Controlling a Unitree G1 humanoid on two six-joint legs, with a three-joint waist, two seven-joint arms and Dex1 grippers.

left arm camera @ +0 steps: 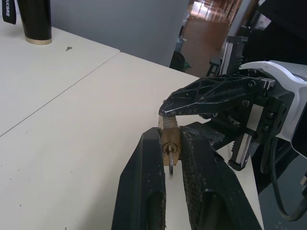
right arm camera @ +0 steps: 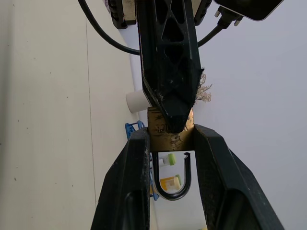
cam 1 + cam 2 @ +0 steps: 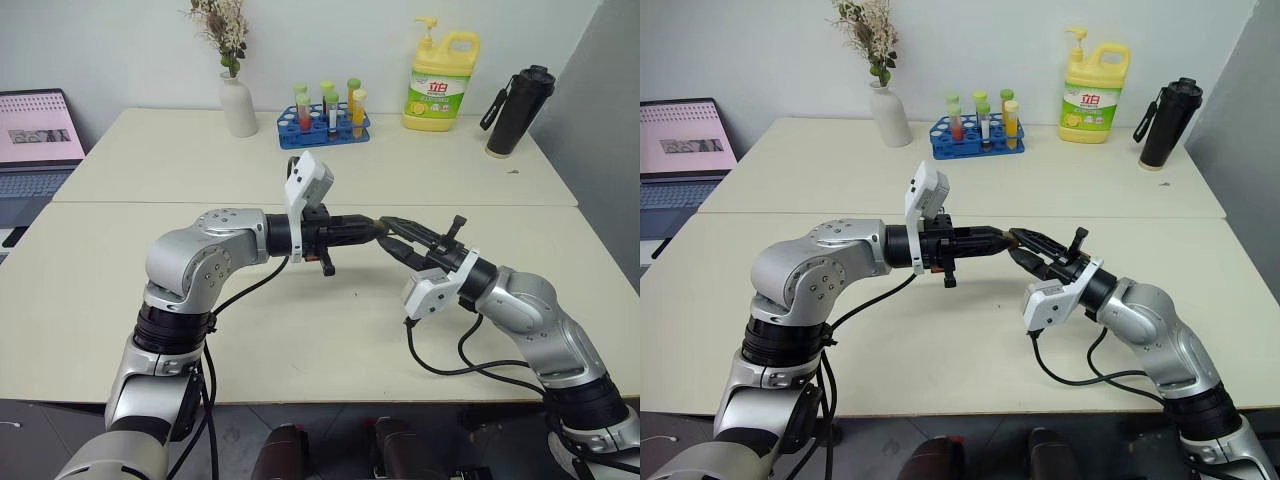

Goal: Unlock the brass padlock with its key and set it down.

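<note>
Two black fingers of the left gripper [image 1: 169, 158] are on the sides of the padlock at frame center. Right gripper [image 2: 169, 143] is squeezing the brass padlock [image 2: 168, 130]; it looks tiny, hard, slippery.

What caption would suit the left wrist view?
Two black tools meet on a small brass padlock above the table, the key in its keyhole.
</note>
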